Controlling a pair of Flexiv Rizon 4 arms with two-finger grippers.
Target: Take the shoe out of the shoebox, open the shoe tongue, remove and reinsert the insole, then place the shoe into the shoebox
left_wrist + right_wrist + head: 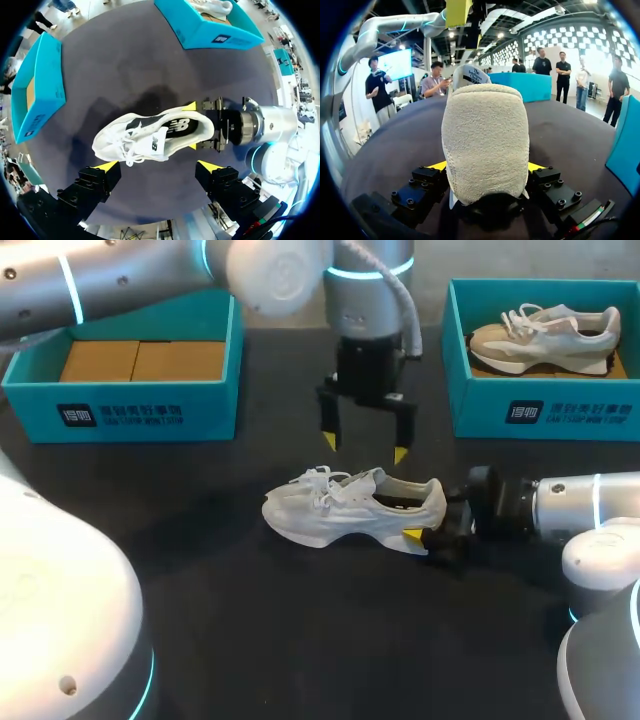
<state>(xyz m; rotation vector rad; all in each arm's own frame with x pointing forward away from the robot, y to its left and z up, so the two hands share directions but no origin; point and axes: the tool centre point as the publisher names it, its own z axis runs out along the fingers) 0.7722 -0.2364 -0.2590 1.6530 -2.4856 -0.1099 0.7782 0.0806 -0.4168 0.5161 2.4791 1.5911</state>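
Note:
A white shoe [350, 508] stands on its sole on the dark table [200, 590], toe to the left. My right gripper [425, 522] is shut on its heel, one yellow-tipped finger on each side. In the right wrist view the heel [485, 135] fills the space between the fingers of that gripper [487, 167]. My left gripper [364, 447] hangs open just above and behind the shoe, touching nothing. From the left wrist the shoe [150, 135] lies ahead of the open gripper [158, 165], with its dark insole [175, 127] showing and the right gripper [191, 126] at the heel.
A teal shoebox [130, 410] with brown cardboard inside stands at the back left. A second teal box [540, 410] at the back right holds another light shoe [545, 335]. Bare table lies in front of the shoe.

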